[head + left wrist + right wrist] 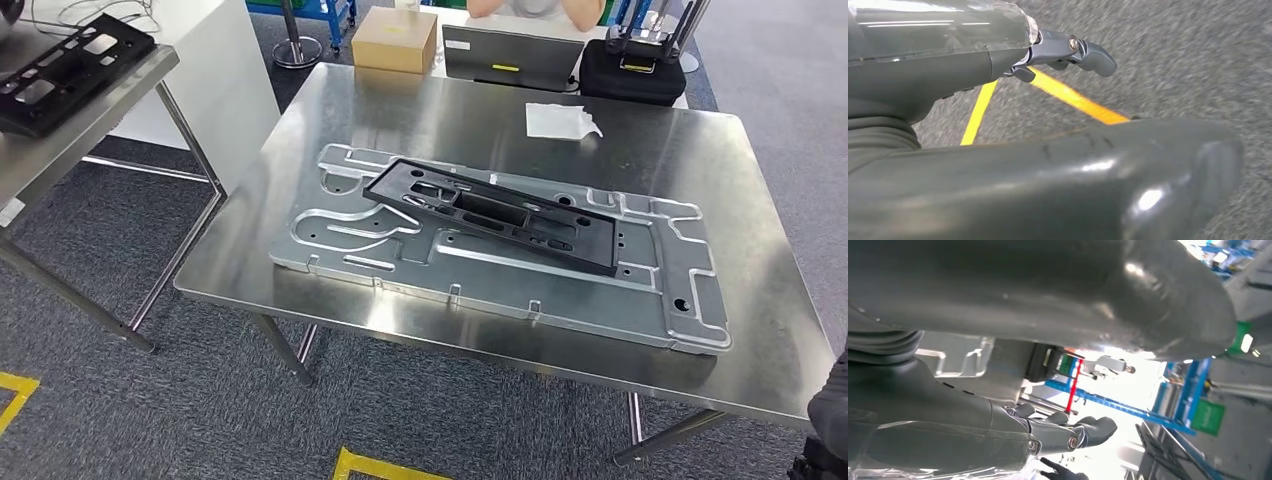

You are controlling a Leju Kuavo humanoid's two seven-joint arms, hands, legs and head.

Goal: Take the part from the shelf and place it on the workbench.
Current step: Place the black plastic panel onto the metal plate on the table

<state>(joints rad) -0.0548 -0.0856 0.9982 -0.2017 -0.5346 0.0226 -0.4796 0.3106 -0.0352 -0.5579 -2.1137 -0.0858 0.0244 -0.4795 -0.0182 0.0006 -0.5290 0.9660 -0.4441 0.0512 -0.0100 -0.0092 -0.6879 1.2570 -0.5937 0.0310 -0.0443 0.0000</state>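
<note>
Here, black part (492, 213) flat on plate (640, 300), long axis slanting left-to-right

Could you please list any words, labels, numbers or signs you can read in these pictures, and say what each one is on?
No text can be read in any view.
The yellow sticker on the grey laptop is too small to read.
The cardboard box shows no legible print.
The black part and the metal plate under it carry no visible markings.
The yellow floor tape is plain lines.

I see the part (495, 214) lying on a plate (640, 300) mid-tabletop (420, 115), a cloth (560, 120) near the far edge.
</note>
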